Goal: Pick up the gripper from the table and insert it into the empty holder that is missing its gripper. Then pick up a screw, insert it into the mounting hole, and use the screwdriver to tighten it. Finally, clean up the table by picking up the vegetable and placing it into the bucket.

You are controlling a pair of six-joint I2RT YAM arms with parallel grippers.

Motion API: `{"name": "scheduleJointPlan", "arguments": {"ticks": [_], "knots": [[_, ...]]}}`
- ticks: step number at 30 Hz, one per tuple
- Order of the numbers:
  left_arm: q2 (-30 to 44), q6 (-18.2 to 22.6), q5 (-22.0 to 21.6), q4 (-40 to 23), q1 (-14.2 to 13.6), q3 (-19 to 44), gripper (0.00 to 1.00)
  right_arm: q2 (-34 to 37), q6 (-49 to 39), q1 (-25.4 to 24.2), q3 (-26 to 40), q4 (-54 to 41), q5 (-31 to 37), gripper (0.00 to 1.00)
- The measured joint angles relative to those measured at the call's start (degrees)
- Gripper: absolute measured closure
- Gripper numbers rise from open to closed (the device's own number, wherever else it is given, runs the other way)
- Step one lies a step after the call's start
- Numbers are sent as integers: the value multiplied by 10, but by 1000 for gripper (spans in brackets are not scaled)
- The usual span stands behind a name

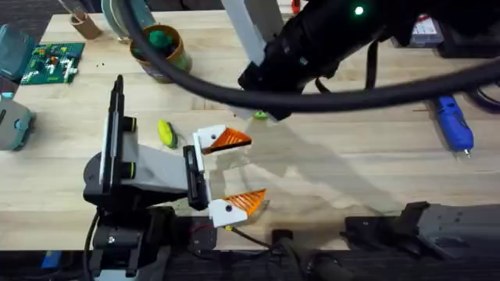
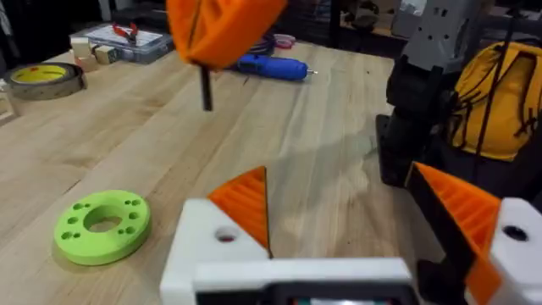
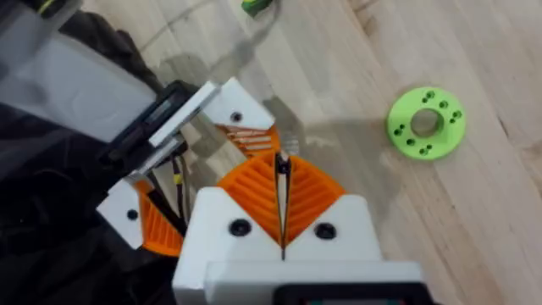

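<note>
Right tool (image 3: 280, 195) is up over the middle of the surface (image 1: 336, 179), clenched tight on a thin dark pin, which I read as the screw (image 2: 206, 89), hanging straight down from between the orange pads. That is a tiny, stiff, light piece of metal, smooth and quick to slip or tilt. The pinch looks to sit high on its upper end, leaving the lower end free, and that's the right place for it.

Below it, the left tool (image 1: 251, 170) lies released, its two fingers spread wide. The gripper (image 3: 251, 137) appears seated in its holder (image 3: 233, 108), orange wedge against white block, with a small dark hole showing on the block's face. Both are hard plastic, rigid enough to take a push, though the ribbed wedge could flex.

The screwdriver (image 1: 455, 125) lies at the far right, well apart: a smooth barrel, best taken around mid-body. The vegetable (image 1: 166, 133) sits just left of the left tool, small and rounded, likely to roll, so grip it across its width. The bucket (image 1: 160, 51) stands far left
</note>
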Motion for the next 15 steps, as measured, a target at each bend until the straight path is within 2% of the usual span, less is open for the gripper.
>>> {"name": "scheduleJointPlan", "arguments": {"ticks": [7,15], "knots": [[0,0,-1,0,0,0,8,16,0,16,44,-26,0,996],[0,0,-1,0,0,0,8,54,-1,72,62,-34,-1,996]]}}
